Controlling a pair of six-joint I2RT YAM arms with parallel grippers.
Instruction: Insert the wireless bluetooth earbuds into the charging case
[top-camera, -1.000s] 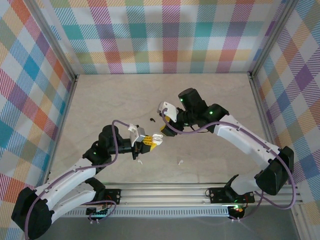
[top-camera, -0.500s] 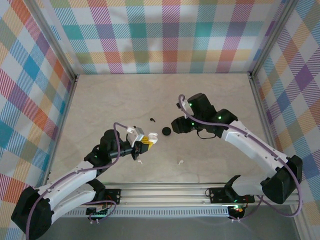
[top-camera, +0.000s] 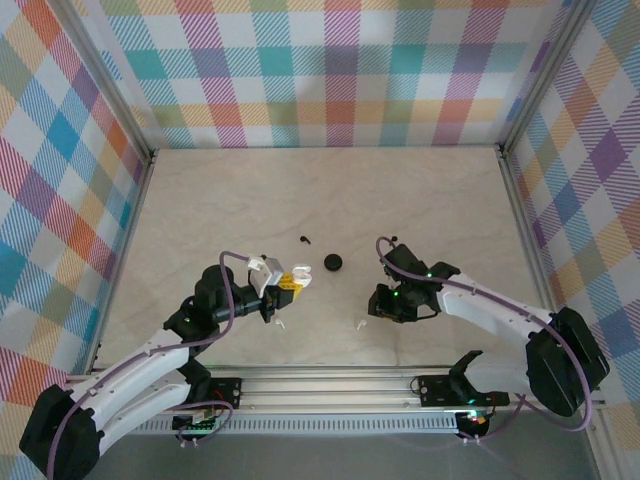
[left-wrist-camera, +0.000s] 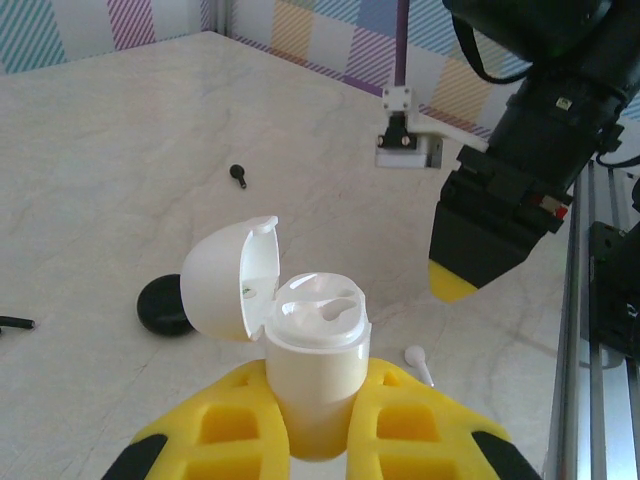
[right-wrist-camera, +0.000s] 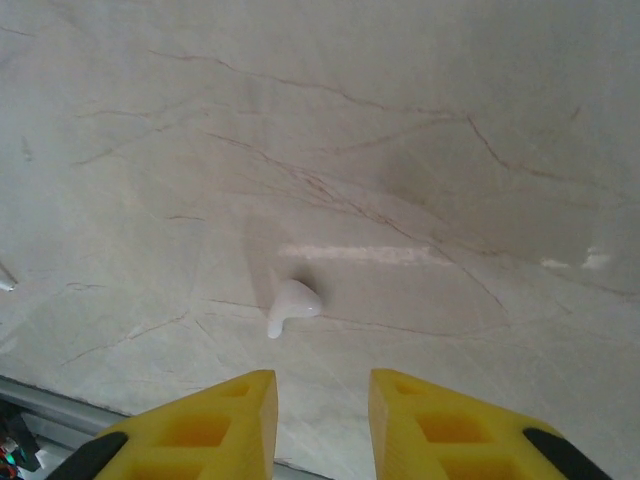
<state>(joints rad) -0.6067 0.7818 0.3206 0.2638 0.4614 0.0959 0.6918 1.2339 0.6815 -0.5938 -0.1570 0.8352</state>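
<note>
My left gripper (left-wrist-camera: 318, 382) (top-camera: 288, 282) is shut on a white charging case (left-wrist-camera: 312, 350) (top-camera: 298, 279), held upright. Its lid is flipped open to the left and both sockets are empty. My right gripper (right-wrist-camera: 320, 395) (top-camera: 374, 310) stands open, low over the table. One white earbud (right-wrist-camera: 292, 303) (top-camera: 361, 324) (left-wrist-camera: 418, 360) lies just ahead of its fingertips, untouched. A second white earbud (top-camera: 281, 324) lies under the left gripper. One black earbud (top-camera: 304, 239) (left-wrist-camera: 238, 175) rests farther back on the table.
A round black case (top-camera: 332, 262) (left-wrist-camera: 165, 305) sits shut on the table between the two grippers. A thin black piece (left-wrist-camera: 12, 322) shows at the left edge of the left wrist view. The aluminium rail (top-camera: 340, 378) runs along the near edge.
My right arm has swung from beside the left gripper toward the near edge and lowered over the white earbud, uncovering the black case. The left gripper shifted slightly, still holding the white case.
</note>
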